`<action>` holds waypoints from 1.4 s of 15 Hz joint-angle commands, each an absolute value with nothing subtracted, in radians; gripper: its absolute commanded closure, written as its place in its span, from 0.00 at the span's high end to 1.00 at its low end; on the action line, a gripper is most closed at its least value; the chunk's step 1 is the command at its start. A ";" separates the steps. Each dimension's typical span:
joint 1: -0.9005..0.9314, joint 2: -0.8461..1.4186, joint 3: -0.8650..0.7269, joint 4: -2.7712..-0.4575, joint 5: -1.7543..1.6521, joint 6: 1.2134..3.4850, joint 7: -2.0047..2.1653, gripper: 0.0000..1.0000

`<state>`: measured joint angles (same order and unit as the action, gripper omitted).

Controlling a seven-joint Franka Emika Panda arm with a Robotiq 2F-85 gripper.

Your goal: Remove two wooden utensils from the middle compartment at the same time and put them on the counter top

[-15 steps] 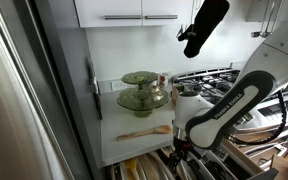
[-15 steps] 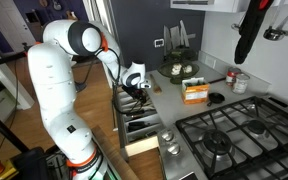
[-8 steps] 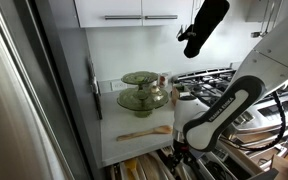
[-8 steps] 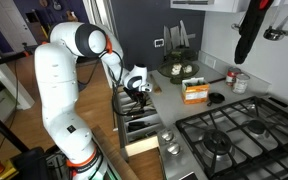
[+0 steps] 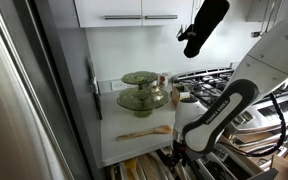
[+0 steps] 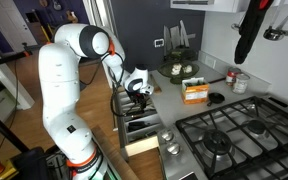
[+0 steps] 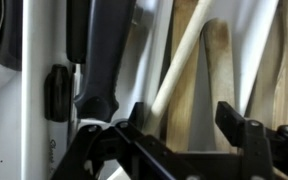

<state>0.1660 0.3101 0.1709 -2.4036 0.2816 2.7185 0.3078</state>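
In the wrist view my gripper (image 7: 184,125) is open low in the drawer. Its two black fingers stand on either side of two pale wooden utensils: a round-handled one (image 7: 179,60) and a flat one (image 7: 220,60). They lie side by side in a long slot, and I see no contact with the fingers. In both exterior views the gripper (image 5: 177,156) (image 6: 135,94) hangs over the open utensil drawer (image 6: 134,128). Wooden utensils show below it in the first exterior view. The white counter top (image 5: 124,148) lies just behind the drawer.
A slim wooden spoon (image 5: 144,132) lies on the counter near green glass bowls (image 5: 142,98). A dark utensil (image 7: 102,55) fills the neighbouring slot. More wooden handles (image 7: 284,60) lie on the other side. An orange box (image 6: 194,92) and the gas stove (image 6: 234,135) stand beyond.
The arm has sunk a little further down toward the drawer. The gripper has begun to close.
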 commanded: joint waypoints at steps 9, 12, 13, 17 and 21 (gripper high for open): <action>0.184 0.323 0.148 -2.406 0.284 2.741 0.365 0.34; 0.185 0.320 0.141 -2.408 0.277 2.731 0.364 0.18; 0.185 0.319 0.139 -2.408 0.276 2.730 0.368 0.12; 0.176 0.316 0.152 -2.405 0.297 2.730 0.354 0.12; 0.191 0.293 0.149 -2.406 0.278 2.706 0.373 0.12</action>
